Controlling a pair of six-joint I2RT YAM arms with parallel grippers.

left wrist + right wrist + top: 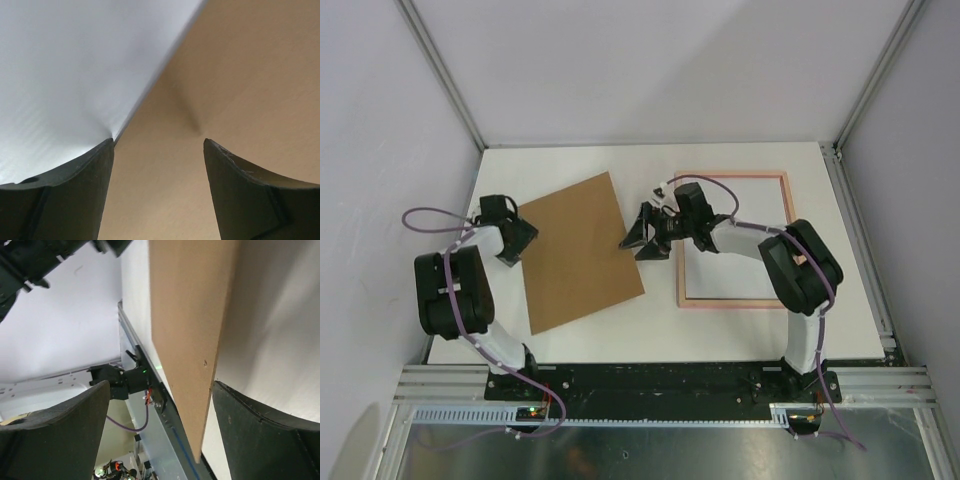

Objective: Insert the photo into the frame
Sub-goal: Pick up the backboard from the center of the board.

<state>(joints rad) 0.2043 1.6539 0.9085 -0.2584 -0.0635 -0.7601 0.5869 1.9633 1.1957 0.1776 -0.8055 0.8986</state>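
**A:** Frame position?

**B:** The frame (740, 174) lies flat on the right half of the bench (580, 160), with a pink rim showing. The right arm reaches across its left side.

**A:** And the photo?

**B:** The area inside the frame reads plain white. I cannot tell whether that is the photo's blank back or bare bench.

**A:** What sits between the 2 arms?

**B:** 1 brown backing board (575, 250), left of centre and turned at an angle to the bench edges. It is near the frame but apart from it.

**A:** Left claw?

**B:** The left claw (523, 240) is released, at the board's left edge. In the wrist view its 2 fingers (75, 190) are spread. One tip is at the line where the board meets white bench, and the other is over brown board.

**A:** Right claw?

**B:** The right claw (635, 240) is also released, at the board's right edge and pointing left. In its wrist view the fingers (260, 440) stand wide apart with the board's edge running between them. I cannot tell whether either finger touches the board.
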